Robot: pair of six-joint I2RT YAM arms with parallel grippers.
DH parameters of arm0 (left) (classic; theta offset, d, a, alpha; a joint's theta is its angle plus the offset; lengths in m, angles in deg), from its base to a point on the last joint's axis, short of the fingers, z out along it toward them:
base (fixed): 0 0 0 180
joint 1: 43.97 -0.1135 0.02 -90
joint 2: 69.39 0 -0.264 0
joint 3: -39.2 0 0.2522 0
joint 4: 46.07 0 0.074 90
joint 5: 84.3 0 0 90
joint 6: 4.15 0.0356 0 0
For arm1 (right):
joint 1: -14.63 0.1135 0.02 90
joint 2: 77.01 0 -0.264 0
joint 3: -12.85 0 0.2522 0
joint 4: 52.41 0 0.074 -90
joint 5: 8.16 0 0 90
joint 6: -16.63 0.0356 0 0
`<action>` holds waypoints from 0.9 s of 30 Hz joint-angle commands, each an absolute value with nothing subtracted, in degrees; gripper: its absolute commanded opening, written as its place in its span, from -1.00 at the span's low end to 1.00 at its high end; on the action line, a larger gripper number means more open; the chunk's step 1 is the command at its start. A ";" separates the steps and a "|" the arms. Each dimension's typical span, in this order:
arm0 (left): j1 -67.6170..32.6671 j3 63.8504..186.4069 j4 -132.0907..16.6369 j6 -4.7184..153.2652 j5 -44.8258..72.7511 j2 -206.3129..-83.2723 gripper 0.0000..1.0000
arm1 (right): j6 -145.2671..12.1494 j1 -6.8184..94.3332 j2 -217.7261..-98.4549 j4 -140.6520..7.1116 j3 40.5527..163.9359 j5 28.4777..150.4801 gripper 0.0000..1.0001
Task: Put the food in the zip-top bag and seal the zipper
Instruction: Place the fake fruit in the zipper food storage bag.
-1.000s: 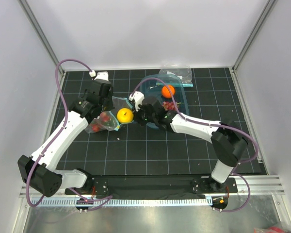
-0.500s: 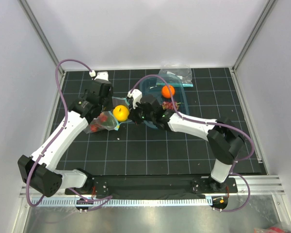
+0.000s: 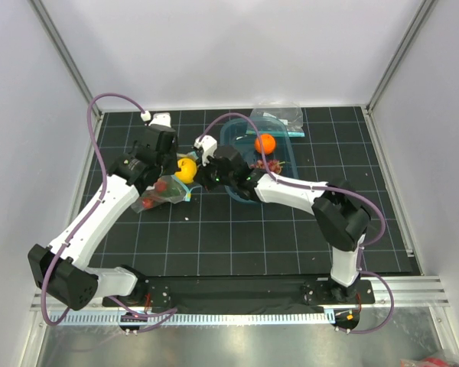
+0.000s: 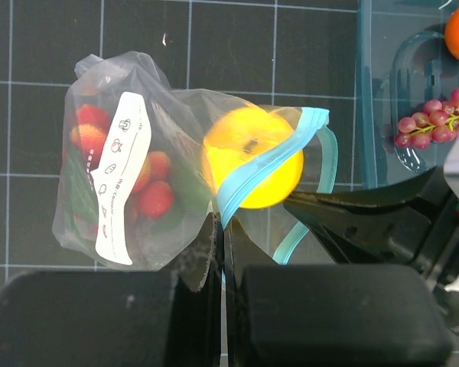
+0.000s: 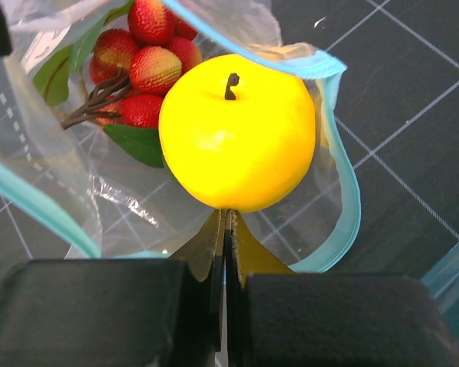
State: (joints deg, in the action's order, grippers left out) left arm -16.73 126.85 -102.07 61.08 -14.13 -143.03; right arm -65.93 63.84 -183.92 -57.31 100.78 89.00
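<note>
your left gripper [image 4: 219, 225] has its fingers pressed together on the rim of the bag [image 4: 149, 84], pinching the plastic right where the zipper [image 4: 310, 122] runs down to the tips. the bag lies on the dark gridded mat [image 4: 46, 38], left of the tub [image 4: 365, 92], with its mouth facing the tub and standing open in a loop. at the closed end you can see the lychees [image 5: 157, 67] bunched with green leaves [image 5: 134, 145], and the white label [image 4: 122, 176] faces up over them. the yellow apple sits in the mouth, ringed by the zipper, and one strip crosses over it in the left wrist view. your right gripper [image 5: 226, 222] is also pressed together, its tips meeting the apple's near side from the tub's side. you cannot tell whether they pinch anything on it or only touch it. the two grippers are near each other at the bag's mouth. the grapes [image 4: 432, 122] and the orange [image 3: 265, 143] lie in the tub, apart from each other and outside the bag.
</note>
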 commanded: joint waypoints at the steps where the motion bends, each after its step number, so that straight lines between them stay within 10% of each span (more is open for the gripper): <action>1: -16.82 127.40 -100.88 61.60 -13.46 -142.34 -1.00 | -66.69 63.76 -184.50 -53.52 104.48 87.11 -0.98; 27: -17.70 127.31 -100.44 61.68 -11.70 -140.93 -1.00 | -65.46 63.67 -188.54 -53.87 106.76 85.35 -0.98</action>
